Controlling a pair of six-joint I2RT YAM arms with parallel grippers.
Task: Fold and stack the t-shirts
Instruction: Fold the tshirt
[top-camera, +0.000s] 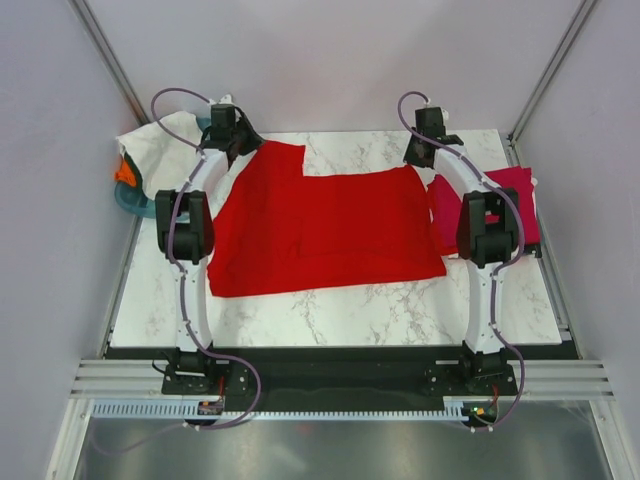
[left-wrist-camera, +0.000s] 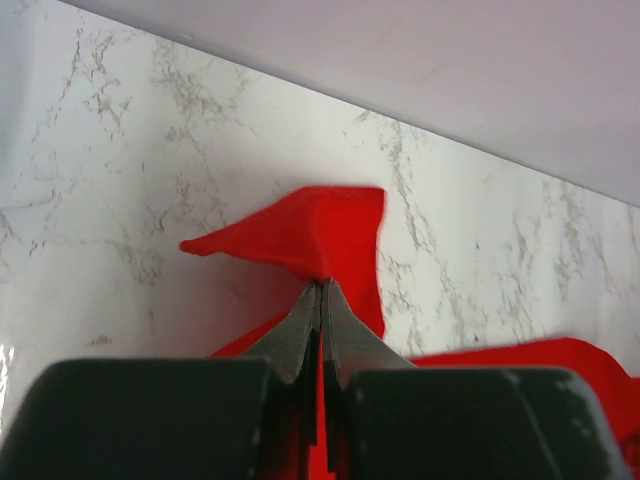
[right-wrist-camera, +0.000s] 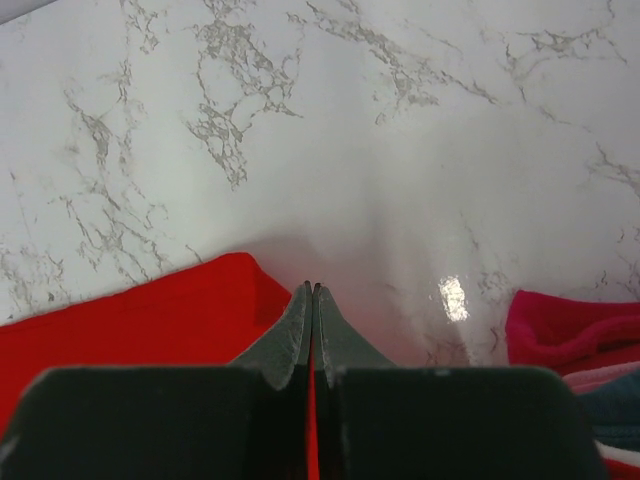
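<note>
The top external camera looks down from high behind the near edge, covering the whole table. Each wrist camera looks forward, close over its surface. All three share the red t-shirt.

One red t-shirt, one crimson t-shirt and one white t-shirt are showing. One teal basket is showing.
</note>
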